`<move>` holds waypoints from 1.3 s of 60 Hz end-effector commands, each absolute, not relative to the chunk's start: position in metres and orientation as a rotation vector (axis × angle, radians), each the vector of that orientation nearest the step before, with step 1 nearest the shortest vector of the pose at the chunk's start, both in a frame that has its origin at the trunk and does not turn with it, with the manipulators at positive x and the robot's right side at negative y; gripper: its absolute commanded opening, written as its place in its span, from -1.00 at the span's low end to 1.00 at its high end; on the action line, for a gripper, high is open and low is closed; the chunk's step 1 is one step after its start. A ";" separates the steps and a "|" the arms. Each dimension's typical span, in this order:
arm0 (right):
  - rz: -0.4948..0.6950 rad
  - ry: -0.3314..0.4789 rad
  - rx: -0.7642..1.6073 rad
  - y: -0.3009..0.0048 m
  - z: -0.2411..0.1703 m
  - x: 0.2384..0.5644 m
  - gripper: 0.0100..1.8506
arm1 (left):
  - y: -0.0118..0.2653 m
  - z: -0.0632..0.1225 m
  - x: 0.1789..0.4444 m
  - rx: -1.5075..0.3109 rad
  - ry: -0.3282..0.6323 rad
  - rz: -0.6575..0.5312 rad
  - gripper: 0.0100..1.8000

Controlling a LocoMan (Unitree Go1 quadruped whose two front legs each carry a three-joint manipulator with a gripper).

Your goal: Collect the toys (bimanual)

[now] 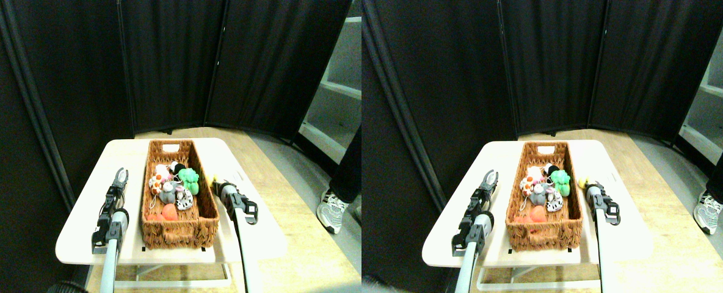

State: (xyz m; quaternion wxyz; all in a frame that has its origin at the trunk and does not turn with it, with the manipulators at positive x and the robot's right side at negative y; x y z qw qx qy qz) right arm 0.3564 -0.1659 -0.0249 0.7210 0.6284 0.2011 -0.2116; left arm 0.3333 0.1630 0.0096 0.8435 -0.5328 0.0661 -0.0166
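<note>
A long brown wicker basket [206,217] stands lengthwise on the white table [87,235]. Several toys lie in it: a green one [188,179], an orange-spotted one [156,183], a grey one [168,194], a black-and-white one [184,199], an orange one [169,212] and a pink one [162,170]. My left gripper [120,177] hovers over the table just left of the basket, open and with nothing in it. My right gripper [217,184] is close to the basket's right wall, with a small yellow toy [214,181] at its tip.
A black folding screen [172,61] closes off the back and left. A person's leg [349,165] and sneaker [331,210] stand on the floor at the right, beside a white shelf [337,91]. The table's edges lie near both arms.
</note>
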 end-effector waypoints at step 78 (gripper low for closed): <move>0.111 0.403 1.349 -0.057 0.092 0.376 -0.93 | 0.160 0.015 0.327 -1.136 0.084 -0.059 -1.00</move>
